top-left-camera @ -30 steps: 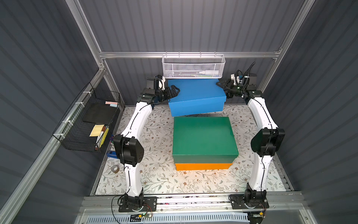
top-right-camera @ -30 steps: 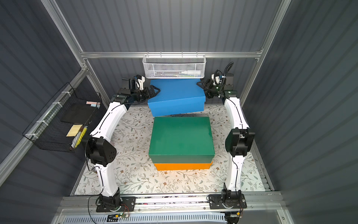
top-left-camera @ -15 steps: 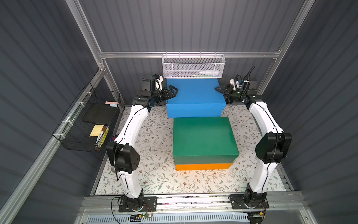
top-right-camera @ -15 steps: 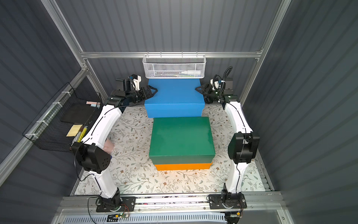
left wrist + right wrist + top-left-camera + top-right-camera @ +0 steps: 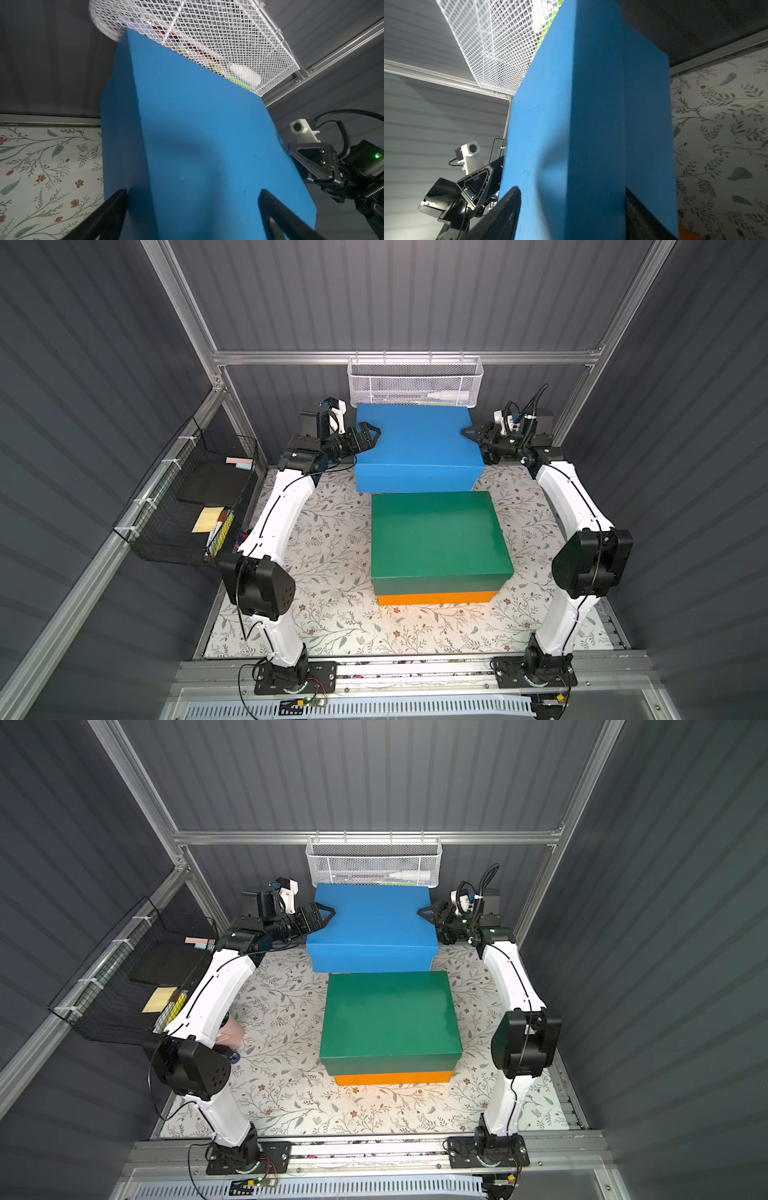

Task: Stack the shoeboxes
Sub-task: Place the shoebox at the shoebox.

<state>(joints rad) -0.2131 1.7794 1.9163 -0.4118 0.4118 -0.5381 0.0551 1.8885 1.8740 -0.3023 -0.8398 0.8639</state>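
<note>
**Third box aloft, two tiers already stacked**

Directly beneath the green shoebox [image 5: 436, 531] sits the orange shoebox [image 5: 436, 598], its edges roughly flush with the box above, so the lower part of the stack looks finished. Just behind the green shoebox, and to my eye raised clear of the floral mat [image 5: 332, 539], the blue shoebox [image 5: 415, 443] hangs close to level between the two arms. The left gripper [image 5: 368, 435] has the blue box's left end and the right gripper [image 5: 471, 433] its right end. Each has its jaws clamped on the box: in both top views one finger lies over the lid, and in the wrist views blue card fills the gap between the fingers [image 5: 112, 209]. Gripping both short ends probably shares the load and keeps so broad a box from tipping. Farthest behind the green shoebox, and higher, a white mesh basket [image 5: 415, 383] hangs close over the blue lid's rear edge — little headroom there, which would favour carrying the box forward rather than straight up.
</note>
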